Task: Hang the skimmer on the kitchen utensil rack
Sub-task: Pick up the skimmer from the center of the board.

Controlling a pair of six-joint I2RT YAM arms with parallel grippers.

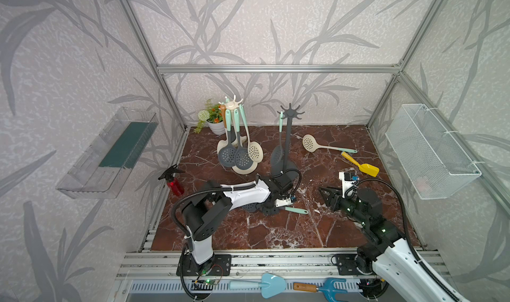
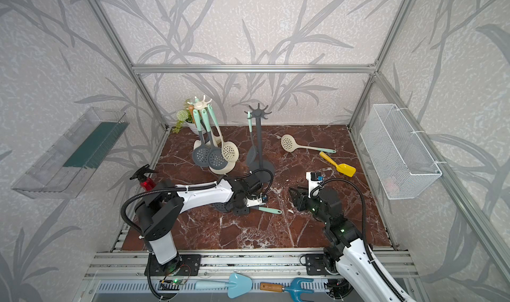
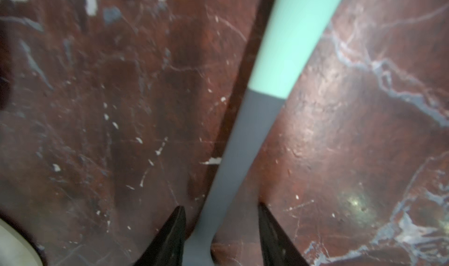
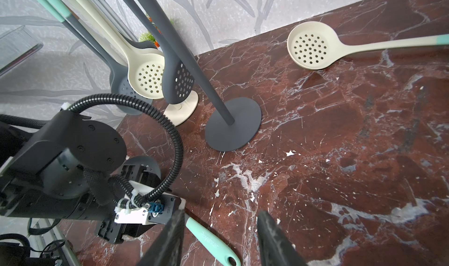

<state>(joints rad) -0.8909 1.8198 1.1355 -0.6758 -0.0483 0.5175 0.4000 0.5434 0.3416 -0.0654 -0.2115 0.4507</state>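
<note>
**Left gripper astride the skimmer's shaft, not yet clamped**

The red marble surface [image 1: 276,231] fills the lower middle of both top views. Across its centre stretches the left arm [image 1: 242,194], bent down over the work. Above it in the frame stand two utensil racks. A cream rack [image 1: 231,104] at the upper left of the surface is crowded with hung skimmers. A dark grey rack [image 1: 288,137] just right of it carries one skimmer and has hooks free (the likelier target, to my eye).

The skimmer [image 1: 295,210] to be hung lies flat on the surface at centre frame, below the dark grey rack's base. Its long axis runs nearly left to right in a top view. The grey head is to the left, mostly hidden under the left arm, and the mint handle points right, toward the right gripper [image 4: 221,213].

The left gripper [image 3: 221,211] is plainly the nearer one. In the left wrist view its black fingers [image 3: 178,228] stand on either side of the grey shaft with a sliver of marble showing on each side, so it is open around the shaft. The right gripper is also open and empty, hovering by the handle's end. The hanging hole [image 4: 230,261] there shows at the bottom of the right wrist view.

Closing across the shaft looks like the step in hand.
</note>
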